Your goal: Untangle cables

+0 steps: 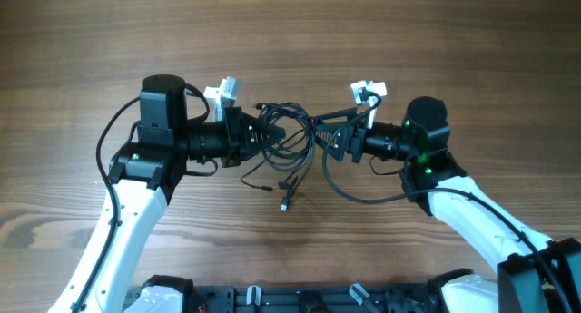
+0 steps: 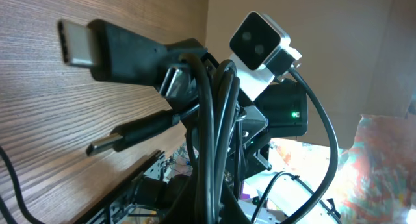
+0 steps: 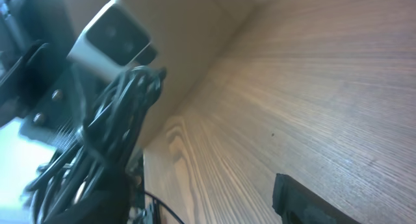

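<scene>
Black cables point(image 1: 292, 139) tangled in one knot. Left gripper point(image 1: 257, 137), 9 o'clock of knot, clenched, apparently on cables. Right gripper point(image 1: 329, 144), 3 o'clock, jaws part open. Take single strand, draw toward 3 o'clock slowly.

Two arms point(image 1: 163, 145) point(image 1: 431, 145), two end effectors point(image 1: 257, 136) point(image 1: 334, 142), one cable tangle point(image 1: 292, 139), one table point(image 1: 290, 32).

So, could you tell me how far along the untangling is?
Nothing looks separated yet: the cables are one knot mid-table. In hand: the left gripper is shut on the bundle, the right gripper open beside it. Left: pulling every cord free.
</scene>
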{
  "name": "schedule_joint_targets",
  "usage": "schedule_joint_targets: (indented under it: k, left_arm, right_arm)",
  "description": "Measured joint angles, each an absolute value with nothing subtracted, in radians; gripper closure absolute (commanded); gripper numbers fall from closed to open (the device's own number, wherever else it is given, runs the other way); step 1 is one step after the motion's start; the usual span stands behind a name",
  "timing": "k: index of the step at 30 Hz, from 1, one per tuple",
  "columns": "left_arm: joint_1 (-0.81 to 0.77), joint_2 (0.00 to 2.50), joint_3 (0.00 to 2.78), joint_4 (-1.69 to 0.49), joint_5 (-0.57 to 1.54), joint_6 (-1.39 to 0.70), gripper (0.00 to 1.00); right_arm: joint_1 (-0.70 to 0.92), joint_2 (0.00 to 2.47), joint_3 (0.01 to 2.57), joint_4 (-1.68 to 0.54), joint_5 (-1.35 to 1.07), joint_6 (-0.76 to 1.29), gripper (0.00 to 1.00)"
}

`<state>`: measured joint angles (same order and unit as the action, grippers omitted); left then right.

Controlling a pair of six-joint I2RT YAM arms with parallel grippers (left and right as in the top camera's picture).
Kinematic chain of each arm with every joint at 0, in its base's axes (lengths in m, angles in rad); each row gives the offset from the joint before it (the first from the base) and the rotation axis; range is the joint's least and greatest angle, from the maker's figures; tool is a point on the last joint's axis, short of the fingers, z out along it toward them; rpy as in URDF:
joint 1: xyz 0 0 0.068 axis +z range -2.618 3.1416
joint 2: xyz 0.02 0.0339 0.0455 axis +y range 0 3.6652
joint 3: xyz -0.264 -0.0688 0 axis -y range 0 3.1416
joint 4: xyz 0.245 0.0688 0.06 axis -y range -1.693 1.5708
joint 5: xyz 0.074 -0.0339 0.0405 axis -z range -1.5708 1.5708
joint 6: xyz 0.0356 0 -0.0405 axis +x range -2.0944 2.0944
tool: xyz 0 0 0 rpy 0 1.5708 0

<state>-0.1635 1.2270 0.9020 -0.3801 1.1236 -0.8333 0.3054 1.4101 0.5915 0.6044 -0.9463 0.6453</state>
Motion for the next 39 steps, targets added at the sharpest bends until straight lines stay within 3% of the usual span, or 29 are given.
schedule_joint_targets:
  k: [11, 30, 39]
  left_arm:
    - [-0.266, 1.227, 0.902, -0.336, 1.071, -0.845, 0.96]
    - [-0.275, 1.227, 0.902, -0.253, 1.07, -0.852, 0.96]
    - [-0.276, 1.24, 0.902, -0.238, 1.044, -0.852, 0.96]
  right_arm:
    - [0.307, 1.41, 0.591, 0.607, -0.764, 0.838, 0.22]
    - [0.309, 1.411, 0.591, 0.737, -0.88, 0.992, 0.23]
    - [0.351, 1.408, 0.6, 0.319, -0.478, 0.945, 0.24]
